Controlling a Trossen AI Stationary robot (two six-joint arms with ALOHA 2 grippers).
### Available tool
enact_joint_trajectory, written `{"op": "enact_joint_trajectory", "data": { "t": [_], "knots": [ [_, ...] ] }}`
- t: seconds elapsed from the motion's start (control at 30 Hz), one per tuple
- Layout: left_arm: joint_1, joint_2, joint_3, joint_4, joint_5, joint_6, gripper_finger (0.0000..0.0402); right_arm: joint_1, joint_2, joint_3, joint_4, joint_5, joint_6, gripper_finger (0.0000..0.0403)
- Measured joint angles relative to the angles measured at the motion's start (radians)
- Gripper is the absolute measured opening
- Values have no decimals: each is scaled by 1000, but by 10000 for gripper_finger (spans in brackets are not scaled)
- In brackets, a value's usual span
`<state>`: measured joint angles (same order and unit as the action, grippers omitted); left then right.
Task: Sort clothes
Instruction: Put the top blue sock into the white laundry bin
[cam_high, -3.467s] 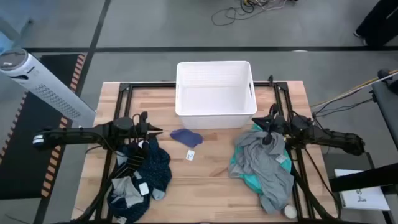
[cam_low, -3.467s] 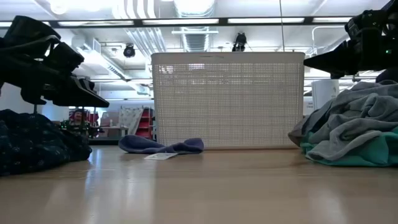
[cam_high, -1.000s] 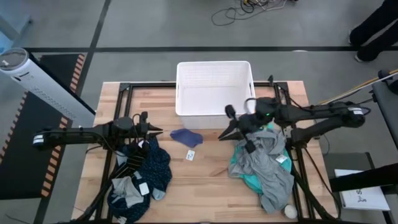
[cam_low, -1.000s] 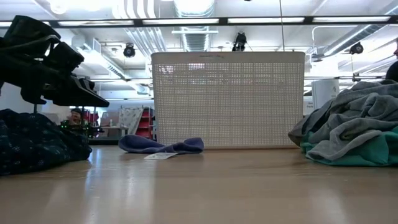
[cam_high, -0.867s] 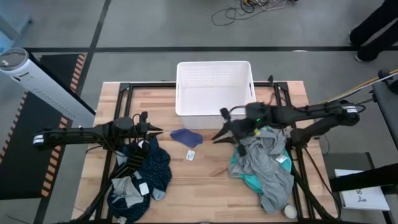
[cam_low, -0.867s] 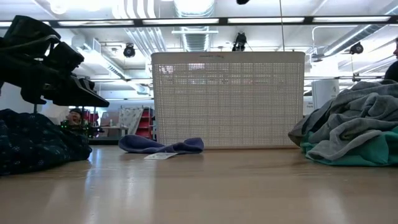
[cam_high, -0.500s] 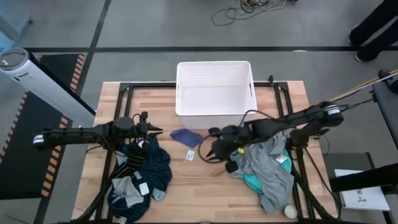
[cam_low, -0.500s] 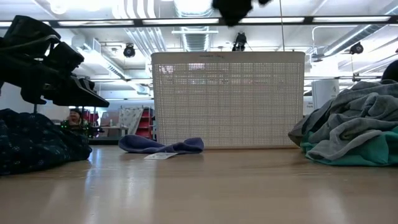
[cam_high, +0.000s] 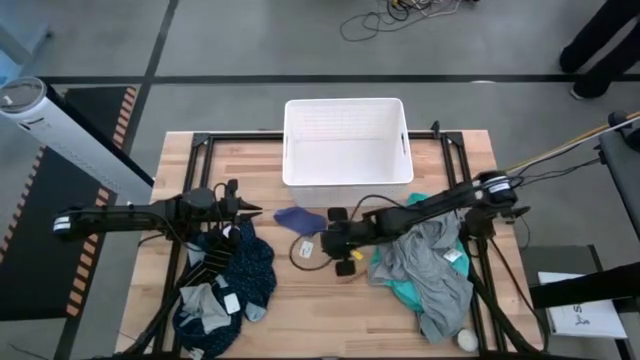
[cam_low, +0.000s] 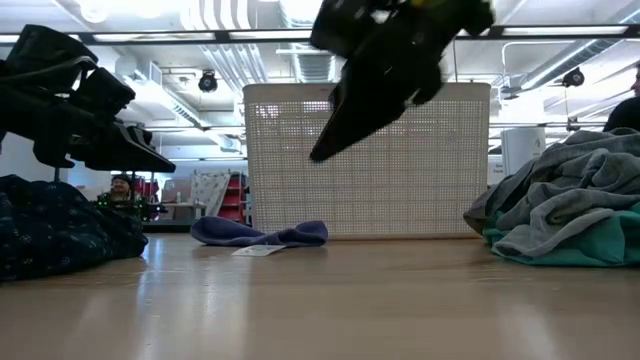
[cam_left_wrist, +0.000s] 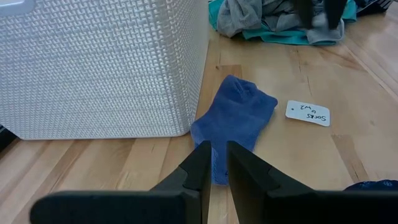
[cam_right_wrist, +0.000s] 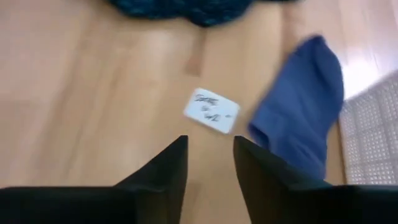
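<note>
The small blue-purple cloth (cam_high: 300, 220) lies flat on the table in front of the white basket (cam_high: 345, 150), with a white tag (cam_right_wrist: 211, 111) beside it. My right gripper (cam_right_wrist: 210, 146) is open and empty, hovering above the tag and cloth (cam_right_wrist: 298, 106); it also shows in the low view (cam_low: 330, 145). My left gripper (cam_high: 250, 209) is shut and empty above the navy speckled garment (cam_high: 250, 270), where striped socks (cam_high: 212, 262) lie. The grey shirt (cam_high: 430, 262) lies over the teal garment (cam_high: 400, 292) at the right.
The basket stands at the far middle, its near wall (cam_left_wrist: 99, 62) close behind the blue cloth. A small white ball (cam_high: 467, 341) lies at the near right corner. Bare wood (cam_high: 330, 300) lies between the two piles. A person stands beyond the table's far right (cam_high: 600, 40).
My right gripper has reached from the basket's near right corner toward the table's left and near edge, and has come down into the low view above the tag and blue cloth. The clothes have kept still.
</note>
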<state>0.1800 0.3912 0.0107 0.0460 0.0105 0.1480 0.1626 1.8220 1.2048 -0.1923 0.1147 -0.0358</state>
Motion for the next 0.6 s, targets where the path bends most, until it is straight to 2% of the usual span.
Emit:
{"op": "enact_joint_trajectory", "data": {
  "t": [0.3, 0.6],
  "knots": [
    [0, 0, 0, 5, 0, 0, 38, -86, 145, 8, 115, 2, 109, 188],
    [0, 1, 0, 11, 0, 0, 38, -145, 199, 17, 128, 23, 137, 188]
  ]
}}
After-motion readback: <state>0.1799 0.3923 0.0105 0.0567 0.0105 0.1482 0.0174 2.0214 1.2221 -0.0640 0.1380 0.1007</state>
